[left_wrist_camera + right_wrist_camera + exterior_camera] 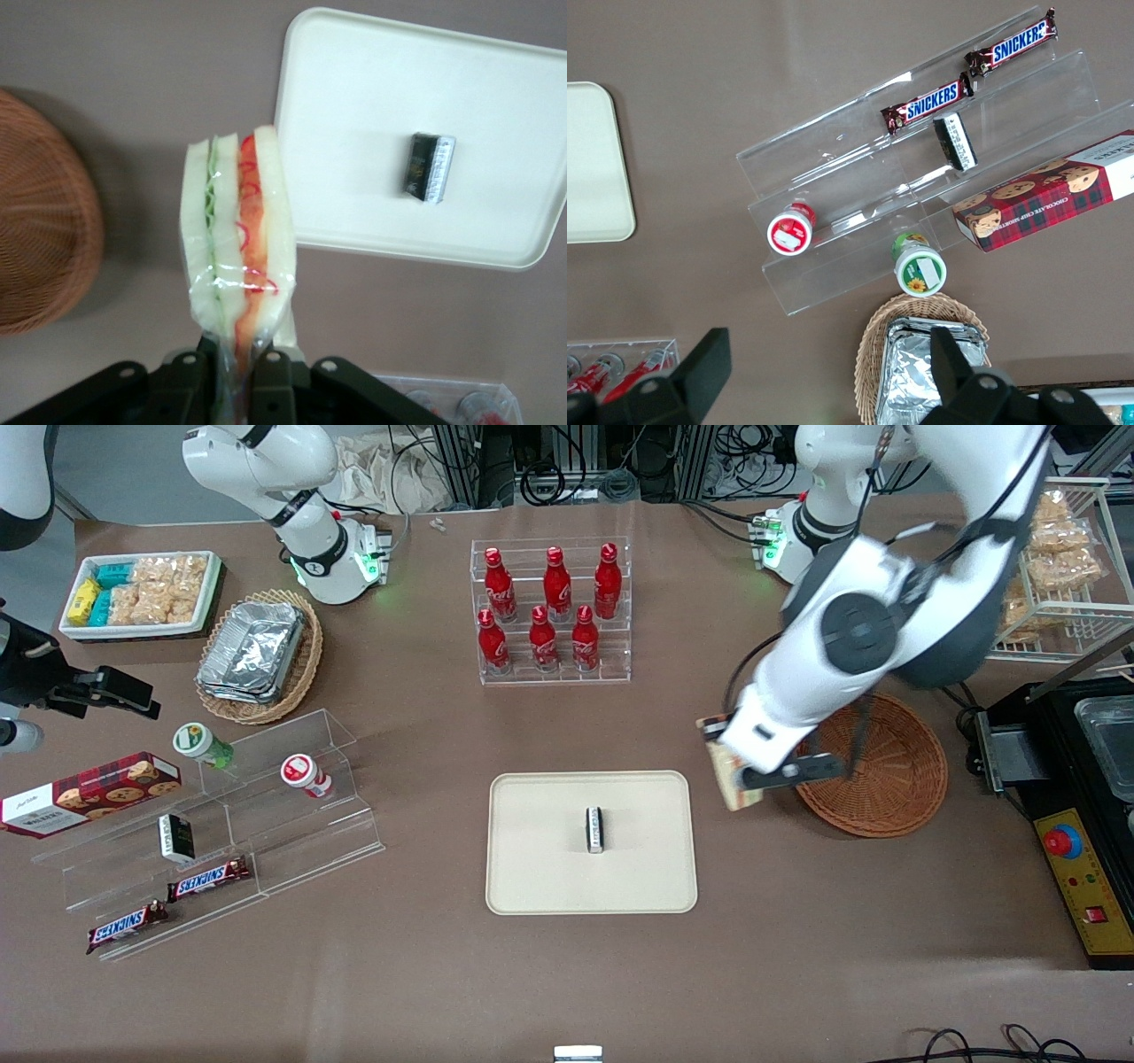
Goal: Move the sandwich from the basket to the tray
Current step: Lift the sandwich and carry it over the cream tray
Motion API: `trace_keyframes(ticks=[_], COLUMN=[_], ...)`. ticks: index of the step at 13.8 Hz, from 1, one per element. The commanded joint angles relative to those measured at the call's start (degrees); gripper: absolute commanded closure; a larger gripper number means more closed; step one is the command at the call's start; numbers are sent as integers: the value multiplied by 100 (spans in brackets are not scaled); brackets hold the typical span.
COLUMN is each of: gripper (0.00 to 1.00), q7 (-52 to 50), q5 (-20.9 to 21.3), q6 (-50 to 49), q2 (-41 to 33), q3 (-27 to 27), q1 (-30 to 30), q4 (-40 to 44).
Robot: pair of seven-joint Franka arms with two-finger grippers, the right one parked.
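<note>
On the brown table, my gripper (pixel 232 359) clenches the wrapped white-bread sandwich wedge (pixel 237 235), lifted out of the reddish woven basket (pixel 886 771), not yet over the cream rectangular tray (pixel 549 868).

Sandwich (pixel 235 239) in gripper (pixel 235 372) between basket (pixel 40 230) and tray (pixel 354 124).

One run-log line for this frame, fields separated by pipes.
phase: transfer | gripper: shut on sandwich, between basket and tray | basket: no sandwich | tray: holds small dark packet
</note>
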Motion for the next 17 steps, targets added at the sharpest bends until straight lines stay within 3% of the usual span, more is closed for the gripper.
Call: trace_keyframes(ticks=[1, 9, 12, 13, 14, 17], gripper=[100, 100, 100, 80, 1, 0], q7=[-759, -875, -876, -867, -867, -893], q5=[838, 2605, 2793, 2793, 2801, 2714], q6=[639, 1511, 1573, 1591, 1591, 1556], q2=[1088, 2293, 2504, 2522, 2522, 2435], q3=[19, 36, 36, 36, 36, 36], q1=[-523, -691, -709, -709, -700, -613], q4=[437, 437, 437, 437, 437, 455])
